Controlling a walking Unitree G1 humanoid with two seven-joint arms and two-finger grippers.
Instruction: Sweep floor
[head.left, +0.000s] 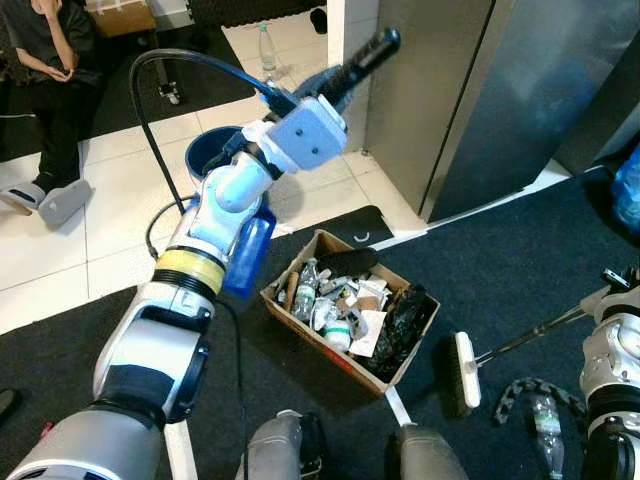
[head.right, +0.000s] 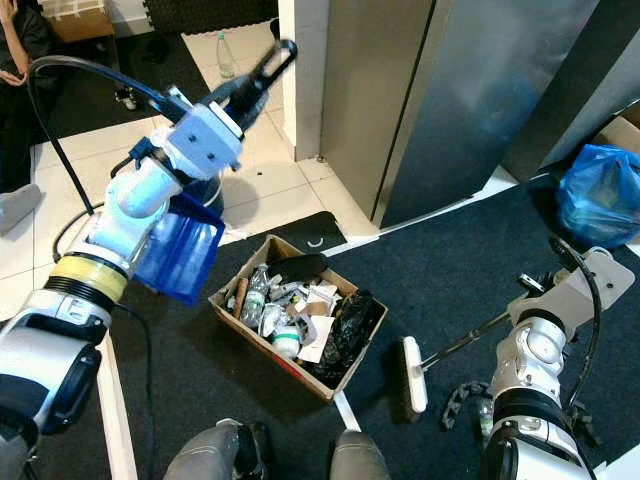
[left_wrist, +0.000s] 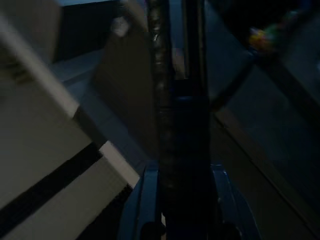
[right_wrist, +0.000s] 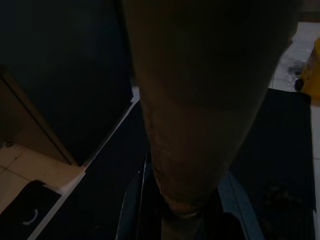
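While the left arm is raised well above the floor, a blue dustpan (head.right: 180, 250) is seen hanging beneath it, its scoop tilted mouth-down beside the cardboard box (head.left: 345, 320) of litter. The left gripper (head.left: 365, 58) is pointed up and away towards the grey cabinet (head.right: 440, 100), and its fingers are parted around the dustpan's long black handle; in the dark left wrist view a dark bar is seen lying between them. The brush (head.right: 413, 375) lies on the dark carpet (head.left: 500, 270) just beside the box, bristle head down, its thin metal handle running up towards the right arm. The right gripper (right_wrist: 190, 200) is judged to be closed on that handle, but the right wrist view is too dark and close for the fingers to be made out, so this cannot be confirmed. The brush is judged light and stiff; its smooth, narrow handle may turn in the grip, so a hold nearer the head would give firmer control. The dustpan is judged light, rigid plastic, best held by its handle. A plastic bottle (head.left: 545, 420) and a dark chain-like scrap (head.left: 515, 392) are left on the carpet near the right arm.
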